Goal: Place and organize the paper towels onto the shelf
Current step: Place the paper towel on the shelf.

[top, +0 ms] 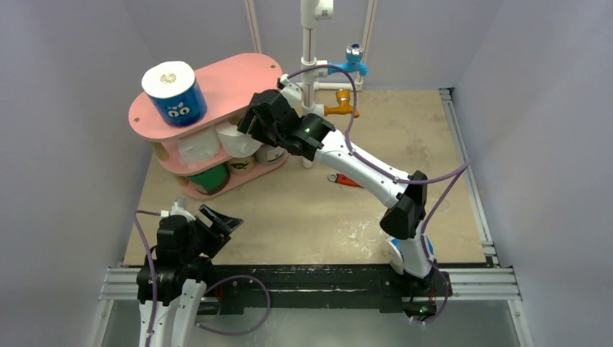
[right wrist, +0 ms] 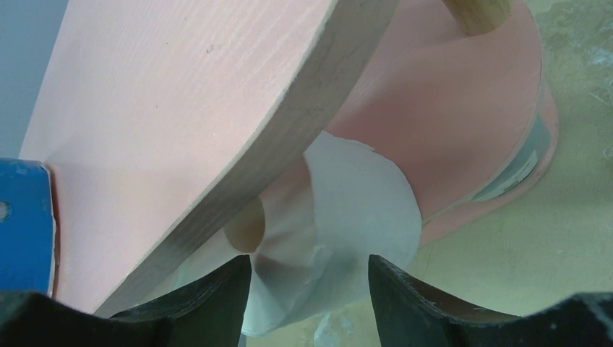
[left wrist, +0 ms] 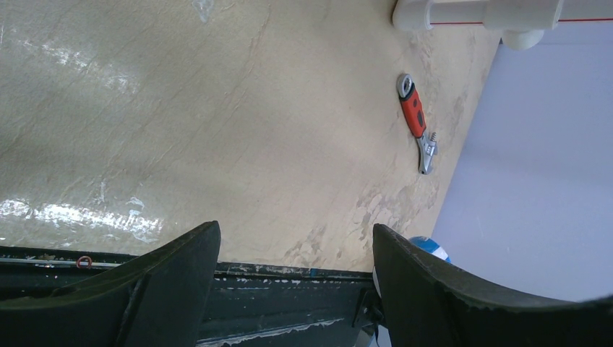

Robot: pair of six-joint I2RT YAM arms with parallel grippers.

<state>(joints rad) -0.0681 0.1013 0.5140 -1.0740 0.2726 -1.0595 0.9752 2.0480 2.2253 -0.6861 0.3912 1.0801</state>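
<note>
The left gripper (left wrist: 296, 242) hangs over the beige tabletop (top: 303, 217) at the near left, jaws wide apart, holding nothing. The pink three-tier wooden shelf (top: 242, 76) stands at the far left. A blue-wrapped paper towel roll (top: 173, 94) stands upright on the left end of its top board. A green-wrapped roll (top: 210, 178) sits on the bottom board. The right gripper (right wrist: 309, 264) reaches under the top board, jaws parted. Just beyond its fingertips, a bare white paper towel roll (right wrist: 361, 210) lies on its side on the middle board; contact cannot be determined. A red-handled wrench (left wrist: 413, 116) lies farther right.
</note>
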